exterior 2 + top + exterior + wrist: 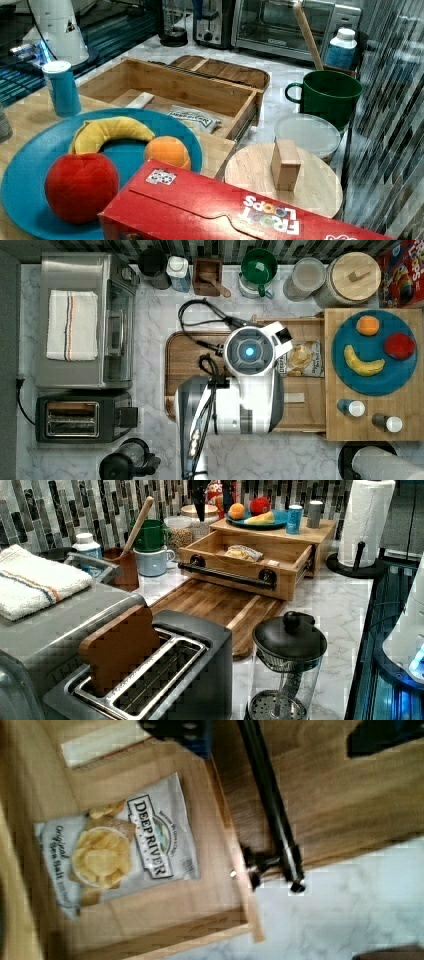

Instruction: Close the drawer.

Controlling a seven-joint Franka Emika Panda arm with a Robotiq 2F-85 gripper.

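The light-wood drawer point(291, 322) stands pulled out of the box toward the top view's left, over a brown tray. Its front point(231, 565) carries a black bar handle point(225, 576). Inside lie a chip bag point(300, 359) and a small pale strip point(294, 398). My arm's wrist point(248, 351) hovers over the drawer's front edge. In the wrist view my gripper point(280, 734) is open, one dark finger point(175, 730) over the drawer floor point(210, 900) and the other beyond the handle point(272, 805), well above it. The chip bag point(120, 845) lies flat.
The dark brown tray point(185, 365) lies on the marble counter under the drawer. The box top holds a blue plate point(375, 352) with fruit and two shakers. A toaster point(80, 417), toaster oven point(85, 320) and French press point(287, 665) stand toward the top view's left. Mugs and jars line the back wall.
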